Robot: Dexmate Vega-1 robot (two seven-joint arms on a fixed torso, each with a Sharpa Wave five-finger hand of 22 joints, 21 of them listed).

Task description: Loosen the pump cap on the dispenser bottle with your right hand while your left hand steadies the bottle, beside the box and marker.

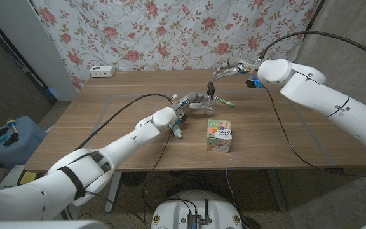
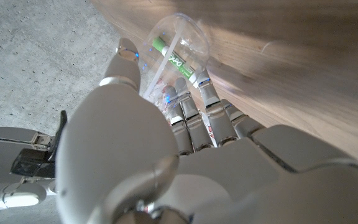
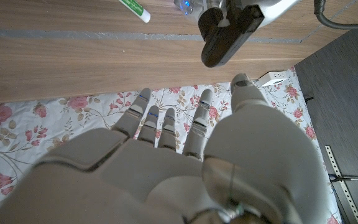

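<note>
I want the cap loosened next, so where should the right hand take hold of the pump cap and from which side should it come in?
Probably the cap at the top of the clear bottle, gripped from above and the robot's right. The left hand wraps the bottle body from the left, leaving the top free. The right hand hangs open behind it, above the table's far edge. The cap's exact shape is too small to tell.
</note>
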